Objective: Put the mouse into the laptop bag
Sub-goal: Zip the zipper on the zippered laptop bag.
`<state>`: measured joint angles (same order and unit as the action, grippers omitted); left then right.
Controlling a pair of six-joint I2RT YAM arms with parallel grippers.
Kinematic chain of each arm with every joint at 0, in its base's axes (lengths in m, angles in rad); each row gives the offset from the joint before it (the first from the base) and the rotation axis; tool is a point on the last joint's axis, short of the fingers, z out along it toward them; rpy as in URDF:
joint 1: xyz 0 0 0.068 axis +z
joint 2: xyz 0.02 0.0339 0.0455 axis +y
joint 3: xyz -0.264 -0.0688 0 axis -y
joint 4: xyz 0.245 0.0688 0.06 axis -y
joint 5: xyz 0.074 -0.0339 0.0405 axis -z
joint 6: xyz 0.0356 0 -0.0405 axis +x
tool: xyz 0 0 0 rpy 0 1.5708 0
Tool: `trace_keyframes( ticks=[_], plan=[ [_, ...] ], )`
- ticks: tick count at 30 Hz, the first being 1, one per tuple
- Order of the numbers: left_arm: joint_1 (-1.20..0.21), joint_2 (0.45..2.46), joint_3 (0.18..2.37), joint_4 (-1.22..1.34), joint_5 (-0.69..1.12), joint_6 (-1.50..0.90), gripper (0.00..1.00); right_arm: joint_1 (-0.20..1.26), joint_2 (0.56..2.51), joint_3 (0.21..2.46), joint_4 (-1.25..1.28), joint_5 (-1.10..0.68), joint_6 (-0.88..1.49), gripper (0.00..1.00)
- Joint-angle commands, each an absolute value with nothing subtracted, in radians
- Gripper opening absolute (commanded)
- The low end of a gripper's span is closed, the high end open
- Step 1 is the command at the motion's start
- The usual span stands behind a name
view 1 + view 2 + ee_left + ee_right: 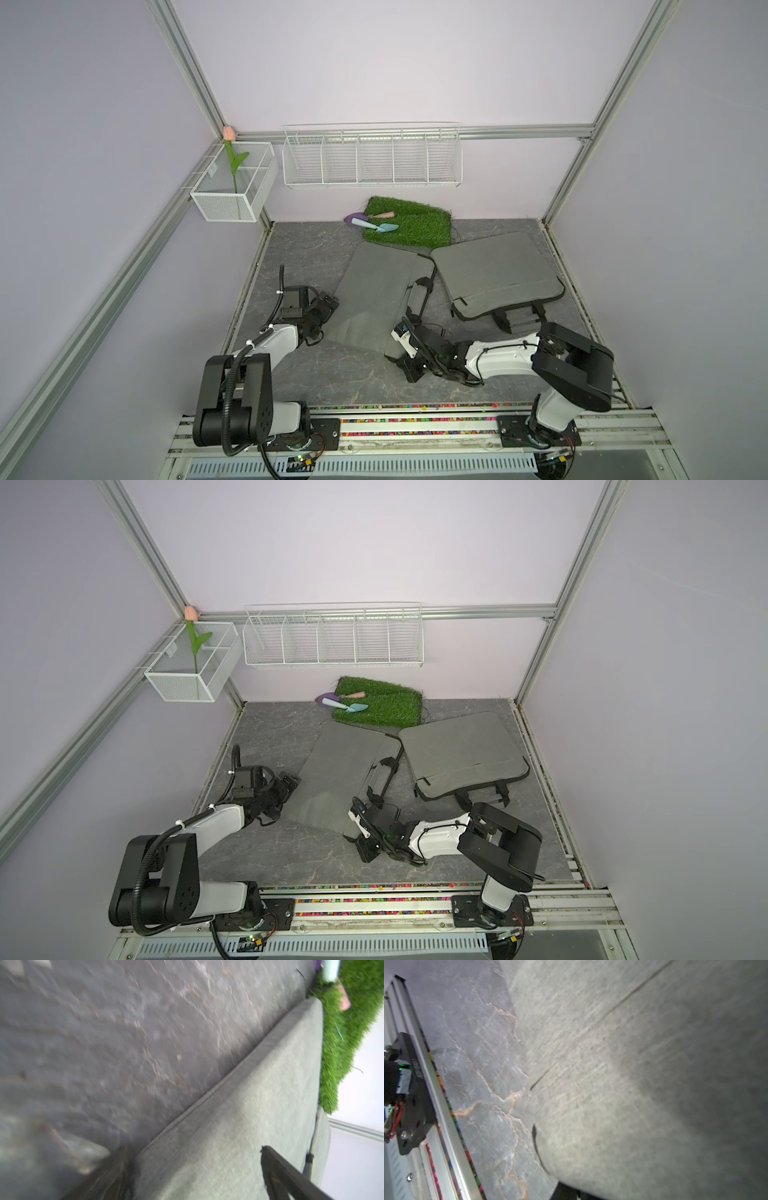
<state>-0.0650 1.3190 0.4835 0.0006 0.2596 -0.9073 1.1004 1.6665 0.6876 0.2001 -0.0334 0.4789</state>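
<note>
Top views both show the right gripper (401, 360) down at the near corner of the bag (374, 291), its jaws fully closed. Grey fabric fills the right wrist view and hangs close over the jaws, so the corner looks lifted off the table (316, 374). My guess is that the jaws pinch the upper layer there to hold the mouth open. No frame shows cloth actually between them, though, so I cannot tell whether anything is held.

The left gripper (331, 306) sits at the opposite long side of the bag, jaws spread about as wide as they go and holding nothing. In the blurred left wrist view the bag's seamed edge runs through the gap between them. One finger is over the fabric and the other seems to be out over the table. That reads as a pose for bracing or pinning the bag so it does not slide while the corner is pulled.

The mouse is not visible in any view, neither between either pair of jaws nor on the bare table around them. It may be hidden inside or under the bag, but that cannot be settled. A second bag (494, 270) lies well beyond the right jaws, touched by neither gripper.
</note>
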Motion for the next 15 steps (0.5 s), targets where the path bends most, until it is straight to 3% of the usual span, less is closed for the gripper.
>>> trace_keyframes(
  ticks=[1,7,15],
  plan=[
    [-0.145,1.245,0.419,0.011,0.31,-1.002,0.97,1.104,1.632,0.7,0.121,0.029,0.522,0.06],
    [-0.269,1.154,0.403,-0.004,0.227,-1.037,0.97,1.133,1.618,0.728,0.146,-0.037,0.547,0.06],
    [-0.272,1.247,0.441,-0.038,0.122,-1.005,0.97,1.125,1.473,0.706,0.008,0.055,0.49,0.06]
  ],
)
